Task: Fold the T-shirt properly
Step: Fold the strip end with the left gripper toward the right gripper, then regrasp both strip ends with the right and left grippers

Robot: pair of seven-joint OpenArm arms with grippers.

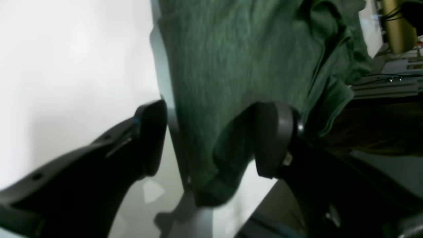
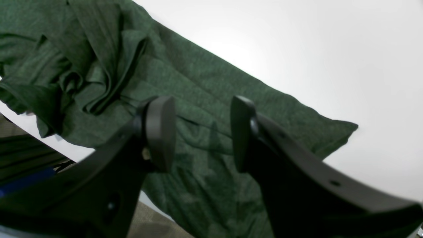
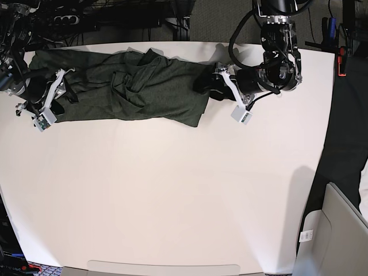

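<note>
The T-shirt lay stretched sideways along the far edge of the worktop, bunched in folds near its middle. In the base view the left tool sat at the shirt's right end, one finger over the fabric edge and the other beside it over bare worktop. The right tool sat over the shirt's left end, its fingers apart above the cloth.

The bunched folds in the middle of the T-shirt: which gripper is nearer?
Left. The left gripper sits at the T-shirt edge across a flat stretch of cloth from the bunched folds; the right gripper is at the far end, farther off.
</note>
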